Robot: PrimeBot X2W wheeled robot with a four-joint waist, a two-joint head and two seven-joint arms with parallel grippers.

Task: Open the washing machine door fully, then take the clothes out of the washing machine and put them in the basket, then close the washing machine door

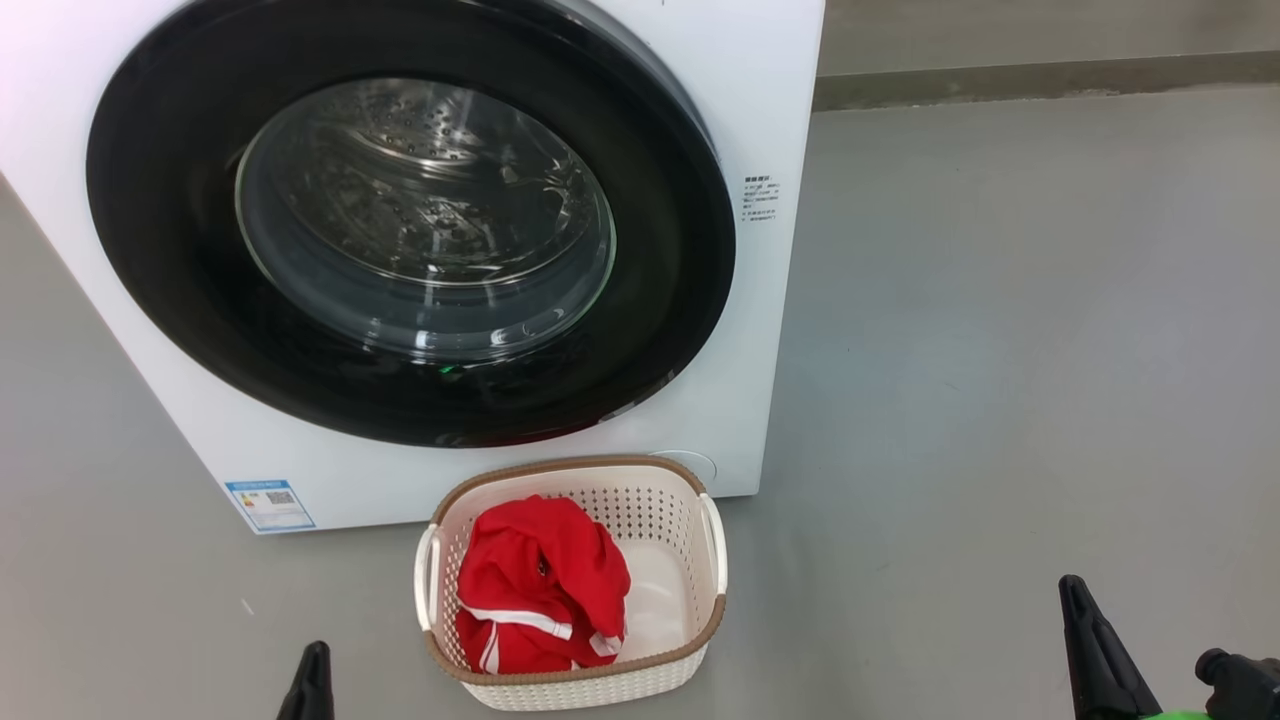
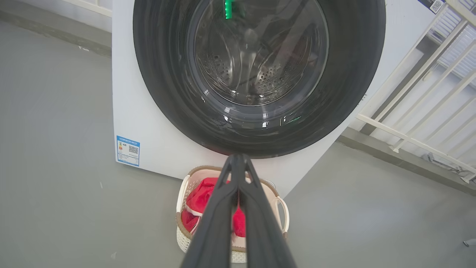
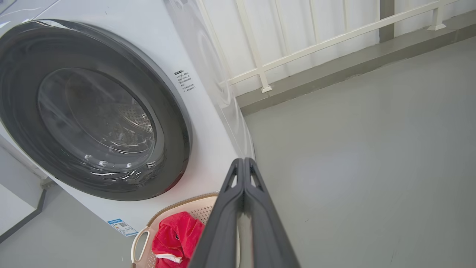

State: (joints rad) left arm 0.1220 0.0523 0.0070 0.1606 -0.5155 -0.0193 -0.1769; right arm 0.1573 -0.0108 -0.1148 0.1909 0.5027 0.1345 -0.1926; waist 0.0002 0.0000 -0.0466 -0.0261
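Left gripper (image 2: 238, 159), tips together, points at twelve o'clock toward the closed washing machine door (image 2: 160, 82); basket (image 2: 181, 240) with clothes (image 2: 199, 199) at six.

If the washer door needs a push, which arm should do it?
Probably left: the left gripper points straight at the washing machine door, while the right gripper sits off to its side.

Washing machine door (image 1: 420, 220): glossy black rim, bulging clear glass, seen closed flush against white washing machine (image 1: 765, 110); perforated steel drum seen through glass. Basket (image 1: 660, 520): cream, perforated, brown rim, set upright just before machine, below door. Clothes (image 1: 540, 585): red, white-striped, bunched inside basket, left half.
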